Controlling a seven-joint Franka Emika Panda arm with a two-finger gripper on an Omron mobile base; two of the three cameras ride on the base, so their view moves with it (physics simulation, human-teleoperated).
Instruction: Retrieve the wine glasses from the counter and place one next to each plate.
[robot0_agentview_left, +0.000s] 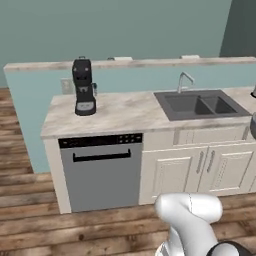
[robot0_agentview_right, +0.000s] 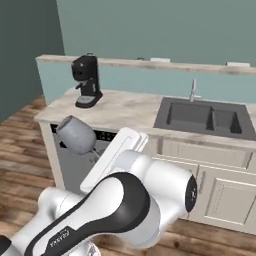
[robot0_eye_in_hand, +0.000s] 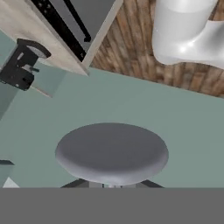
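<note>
Smoky grey wine glass (robot0_agentview_right: 76, 134) rides tilted in the closed fingers, held by its stem off the tabletop's (robot0_agentview_right: 125, 111) left front corner, coffee machine (robot0_agentview_right: 86, 80) behind. Carrying step, I judge; next needs finding a plate.

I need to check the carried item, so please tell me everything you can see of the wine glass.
The wine glass is a small stemmed glass with a smoky grey, opaque rounded bowl. It is off the counter, in the air in front of the dishwasher, and tilted, the bowl pointing up and away from the arm. The gripper is shut on its stem. In the hand view the flat round foot shows, with part of the stem below it.
</note>
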